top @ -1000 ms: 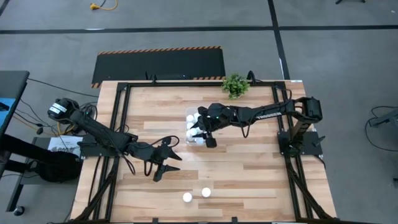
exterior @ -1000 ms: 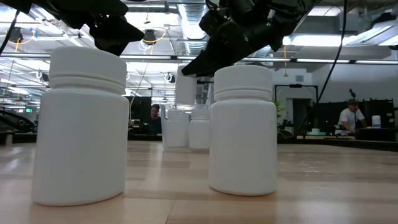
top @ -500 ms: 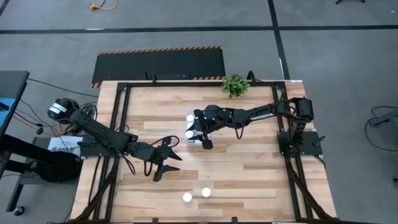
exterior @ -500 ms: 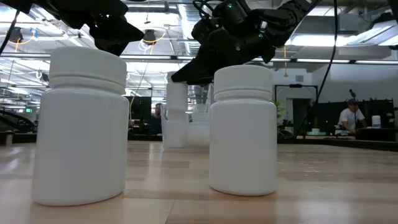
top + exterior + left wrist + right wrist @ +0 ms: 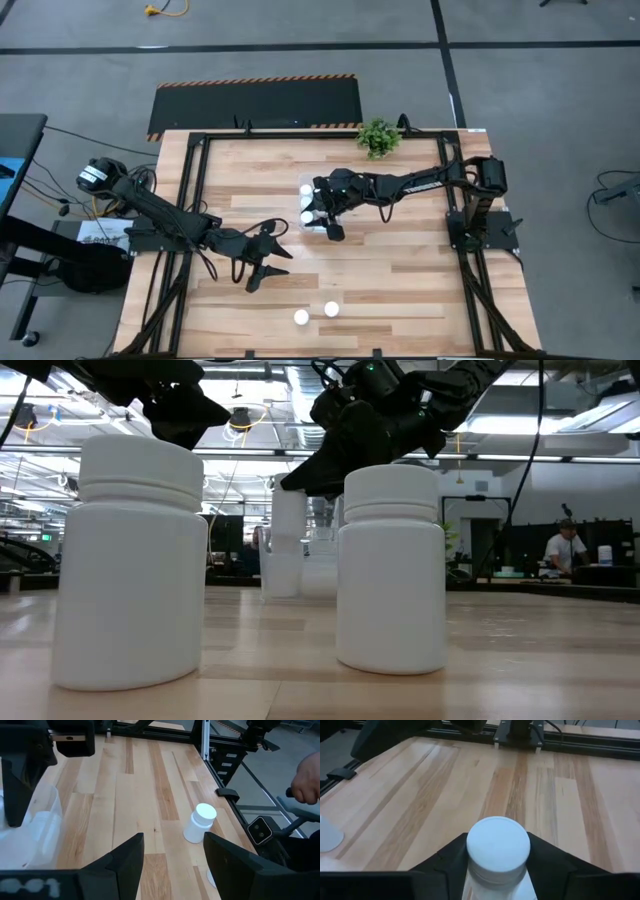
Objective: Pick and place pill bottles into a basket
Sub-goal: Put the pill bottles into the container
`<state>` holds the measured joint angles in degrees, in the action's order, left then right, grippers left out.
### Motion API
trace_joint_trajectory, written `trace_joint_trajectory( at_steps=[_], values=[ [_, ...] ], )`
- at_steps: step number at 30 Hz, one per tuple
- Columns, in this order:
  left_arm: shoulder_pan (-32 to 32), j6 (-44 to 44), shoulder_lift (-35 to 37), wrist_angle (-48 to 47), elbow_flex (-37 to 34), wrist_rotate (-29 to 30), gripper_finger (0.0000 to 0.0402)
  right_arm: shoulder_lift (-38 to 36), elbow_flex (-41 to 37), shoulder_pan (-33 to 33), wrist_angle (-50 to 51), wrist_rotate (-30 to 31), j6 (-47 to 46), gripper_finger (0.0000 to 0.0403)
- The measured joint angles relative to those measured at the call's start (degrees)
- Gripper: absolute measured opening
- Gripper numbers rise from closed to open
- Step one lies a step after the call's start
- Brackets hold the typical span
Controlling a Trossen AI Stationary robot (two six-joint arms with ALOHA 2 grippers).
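My right gripper (image 5: 320,215) is shut on a white pill bottle (image 5: 497,845) over the clear basket (image 5: 312,203) at the table's middle. The basket holds other white bottles (image 5: 305,188) that stand on its floor. In the low view the held bottle (image 5: 287,520) hangs under the right gripper (image 5: 345,445). My left gripper (image 5: 266,263) is open and empty, well above the table left of the middle. Two loose bottles (image 5: 301,317) (image 5: 331,310) stand upright near the table's near edge; one shows in the left wrist view (image 5: 200,822) beyond the left gripper (image 5: 172,865). My right gripper pinches the pill bottle between its two fingers, one on each side of the body just below the cap (image 5: 472,875). The fingers slant down from the table's right side. The bottle stands upright in the hold, cap up, over the basket.
A small green potted plant (image 5: 378,137) stands at the table's far edge. A black metal frame (image 5: 195,190) runs around the tabletop. A person's hand (image 5: 306,780) shows beyond the table's edge. Bare wood lies between the basket and the two loose bottles.
My right gripper has moved a little toward the table's left edge and down over the basket, carrying the bottle upright.
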<state>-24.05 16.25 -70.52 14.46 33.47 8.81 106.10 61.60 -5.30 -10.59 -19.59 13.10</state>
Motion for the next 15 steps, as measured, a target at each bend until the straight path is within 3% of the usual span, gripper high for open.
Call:
trace_joint_trajectory(
  at_steps=[6, 15],
  values=[
    [0.0, 0.02, 0.0, -0.01, 0.0, -0.01, 0.0194, 0.02, -0.05, -0.11, -0.3, 0.02, 0.62, 0.0158],
    [-0.02, 0.05, 0.0, -0.02, 0.0, -0.08, 0.0194, -1.65, -0.33, -0.44, -0.2, 0.76, 2.0, 0.0177]
  ],
)
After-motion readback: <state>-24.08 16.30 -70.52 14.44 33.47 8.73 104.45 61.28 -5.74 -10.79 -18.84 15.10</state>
